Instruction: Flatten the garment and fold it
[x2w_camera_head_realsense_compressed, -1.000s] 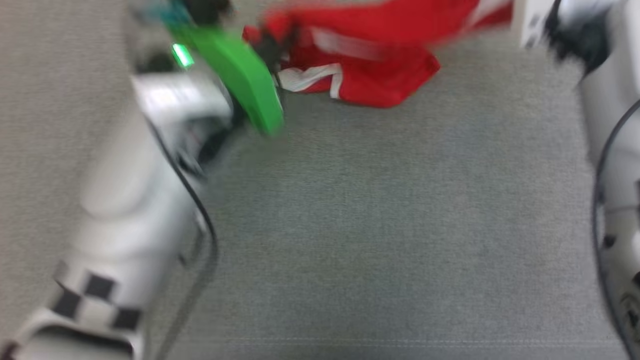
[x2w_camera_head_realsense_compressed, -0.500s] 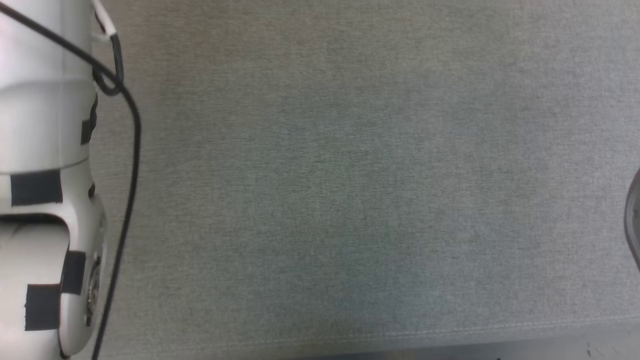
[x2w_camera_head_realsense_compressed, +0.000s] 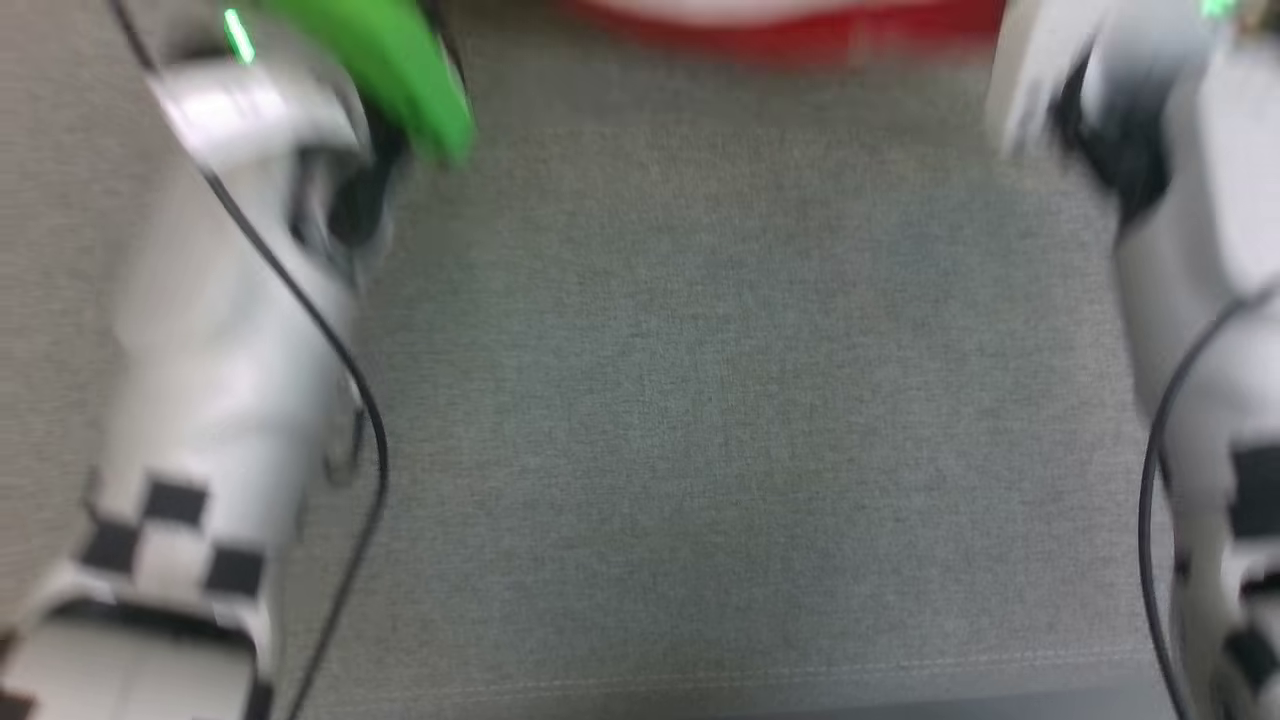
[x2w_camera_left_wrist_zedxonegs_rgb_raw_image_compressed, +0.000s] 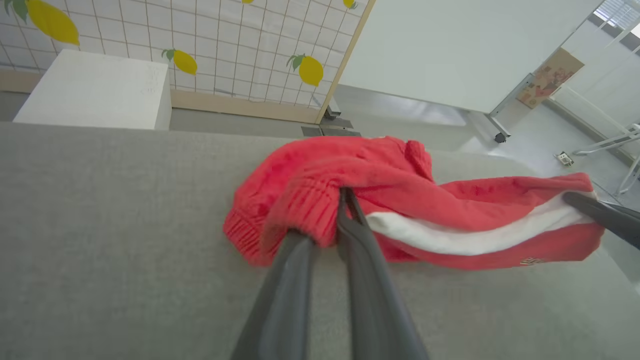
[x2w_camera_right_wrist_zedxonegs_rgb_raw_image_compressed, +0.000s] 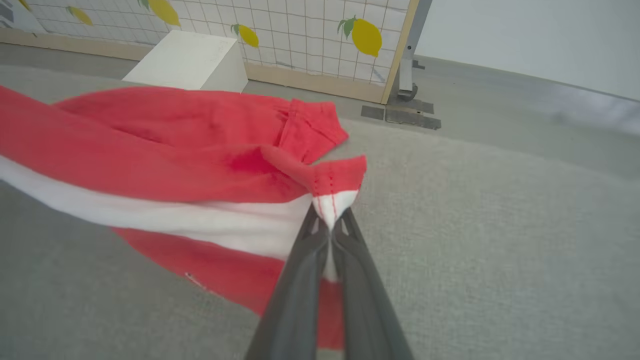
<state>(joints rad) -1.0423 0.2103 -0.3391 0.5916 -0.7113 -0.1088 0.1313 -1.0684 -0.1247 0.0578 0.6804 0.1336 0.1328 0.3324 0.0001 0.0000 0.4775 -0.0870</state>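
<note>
Shorts (x2w_camera_left_wrist_zedxonegs_rgb_raw_image_compressed: 450, 220) since a second ago: still drawn out into a long red band. Head camera swinging too, so badly blurred.
Left gripper (x2w_camera_left_wrist_zedxonegs_rgb_raw_image_compressed: 325, 220): clamped tight on the gathered waistband (x2w_camera_left_wrist_zedxonegs_rgb_raw_image_compressed: 300, 200).
Right gripper (x2w_camera_right_wrist_zedxonegs_rgb_raw_image_compressed: 327, 222): pinched closed on the white-trimmed hem corner (x2w_camera_right_wrist_zedxonegs_rgb_raw_image_compressed: 335, 197).
Whereabouts: slung between both grippers over the far part of the grey padded surface (x2w_camera_left_wrist_zedxonegs_rgb_raw_image_compressed: 125, 225). Waistband end and hem end both lifted.
Handling: probably light, limp and thin, sagging mid-span and keeping no shape. Best held at waistband and hem corners under even tension.
Edges: far edge close behind the cloth, with white box (x2w_camera_left_wrist_zedxonegs_rgb_raw_image_compressed: 95, 90) and lemon-print screen (x2w_camera_left_wrist_zedxonegs_rgb_raw_image_compressed: 225, 45) beyond.
Room: broad bare grey toward the robot, likely enough for laying flat.
</note>
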